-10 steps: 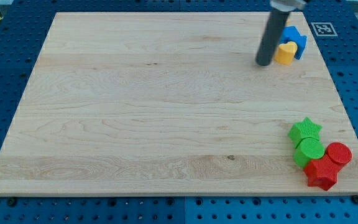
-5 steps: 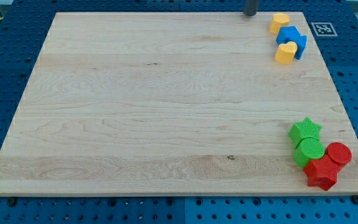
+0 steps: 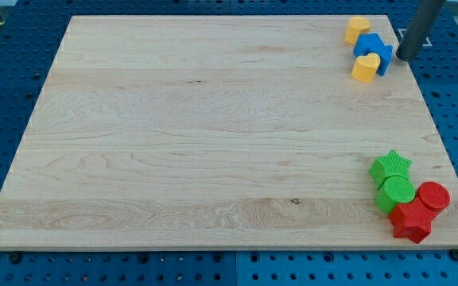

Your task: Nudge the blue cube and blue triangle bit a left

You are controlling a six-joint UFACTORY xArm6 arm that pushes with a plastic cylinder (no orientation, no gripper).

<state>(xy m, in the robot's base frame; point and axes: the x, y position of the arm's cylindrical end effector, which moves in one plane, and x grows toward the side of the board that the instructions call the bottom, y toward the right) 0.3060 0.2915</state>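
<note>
Two blue blocks sit pressed together near the board's top right corner, one point(image 3: 367, 44) at upper left and the other point(image 3: 385, 58) at lower right. I cannot tell which is the cube and which the triangle. A yellow block point(image 3: 357, 29) touches them from above, and a yellow heart-like block point(image 3: 363, 68) touches them from below left. My tip point(image 3: 405, 57) stands just to the right of the blue blocks, at the board's right edge, with a small gap between them.
A cluster sits at the board's bottom right: a green star point(image 3: 390, 166), a green cylinder point(image 3: 395, 193), a red cylinder point(image 3: 433, 195) and a red block point(image 3: 411, 221). The wooden board point(image 3: 213, 135) lies on a blue pegboard. A marker tag point(image 3: 413, 36) lies behind the rod.
My tip went from the left of the yellow heart, up past the board's top edge, and round to the right side of the blue blocks. No block has moved.
</note>
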